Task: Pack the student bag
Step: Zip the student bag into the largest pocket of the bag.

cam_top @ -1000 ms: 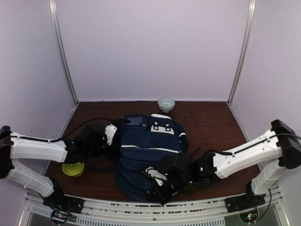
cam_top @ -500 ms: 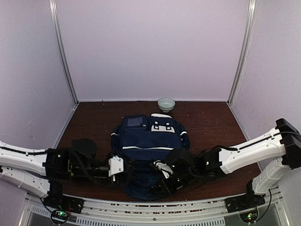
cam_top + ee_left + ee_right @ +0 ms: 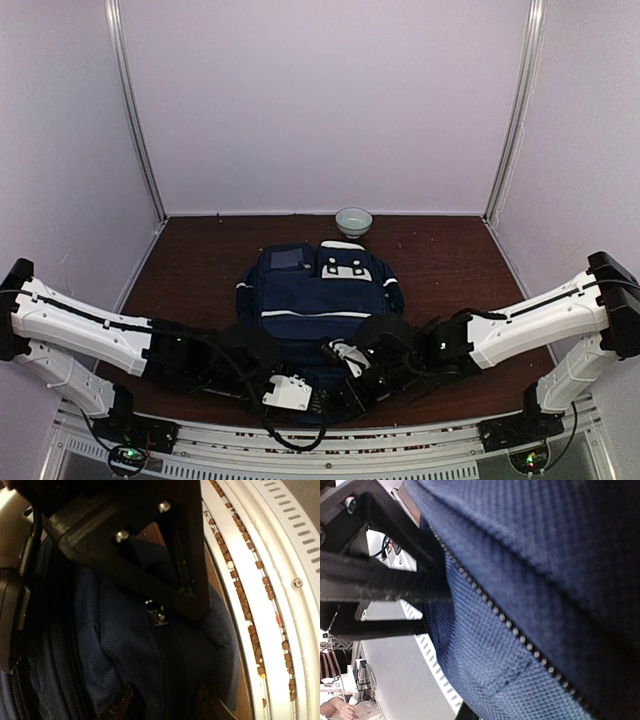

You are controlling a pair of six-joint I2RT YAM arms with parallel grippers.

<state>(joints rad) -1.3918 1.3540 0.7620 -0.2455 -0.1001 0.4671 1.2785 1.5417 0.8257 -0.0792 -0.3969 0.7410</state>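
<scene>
Right claw (image 3: pixel 342 372) is pinched closed on the large navy blue fabric student bag (image 3: pixel 320 300). Its black fingers (image 3: pixel 390 527) meet at the edge of the woven cloth, just beside a line of dark zip teeth (image 3: pixel 510 630). Left claw (image 3: pixel 305 398) sits low against the bag's near end, close beside the right one. Its jaws stand apart with a bulge of blue fabric between them, and one black finger (image 3: pixel 150 565) crosses just above a small metal zip pull (image 3: pixel 156 614). Whether that finger presses the cloth cannot be told from the wrist view.

The bag lies flat in the middle of the dark brown table (image 3: pixel 200 250), with its top end pointing away from the arms. White-grey patches (image 3: pixel 345 268) mark that far end, and a thin white stripe (image 3: pixel 320 317) runs across the middle. The near end bulges up to the table's front edge, next to a white perforated metal rail (image 3: pixel 280 580) whose groove holds a row of brown specks.

Both white arms reach in low from either side, and their black wrists meet over the bag's near end. A small pale round bowl (image 3: pixel 353 221) stands at the far edge of the table against the back wall, just beyond the bag's top and apart from it. Plain lilac walls (image 3: pixel 320 100) close in the table on three sides.
</scene>
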